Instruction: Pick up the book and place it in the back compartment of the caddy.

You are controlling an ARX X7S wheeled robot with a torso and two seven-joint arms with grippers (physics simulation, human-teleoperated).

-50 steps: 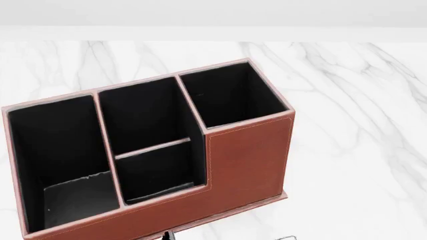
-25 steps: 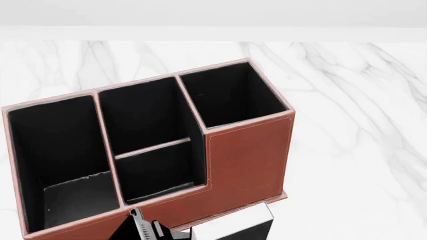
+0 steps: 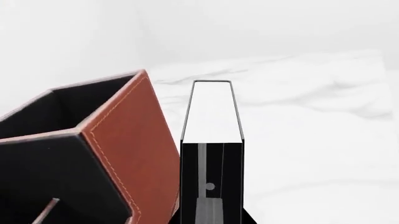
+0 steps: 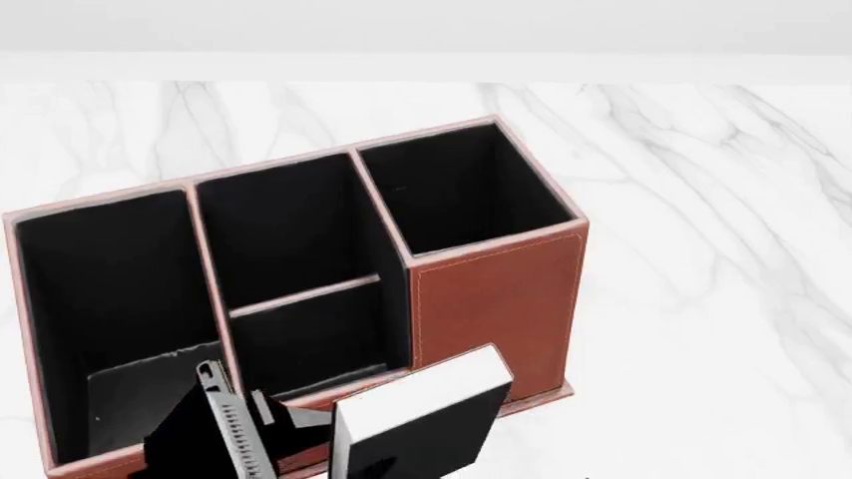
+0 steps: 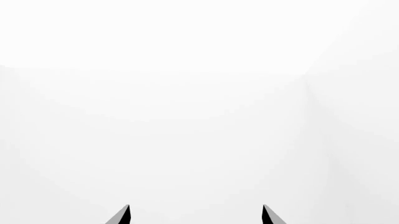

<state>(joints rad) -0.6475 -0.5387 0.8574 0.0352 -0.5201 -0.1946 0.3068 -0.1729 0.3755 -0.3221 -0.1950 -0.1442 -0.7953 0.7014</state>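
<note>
Book (image 4: 423, 419) pinched in my left claw (image 4: 286, 419), just outside the caddy (image 4: 500, 299) low wall.
I'd lift it clear, then lower into the back compartment (image 4: 319, 339); right claw (image 5: 194, 215) spread, idle.
</note>
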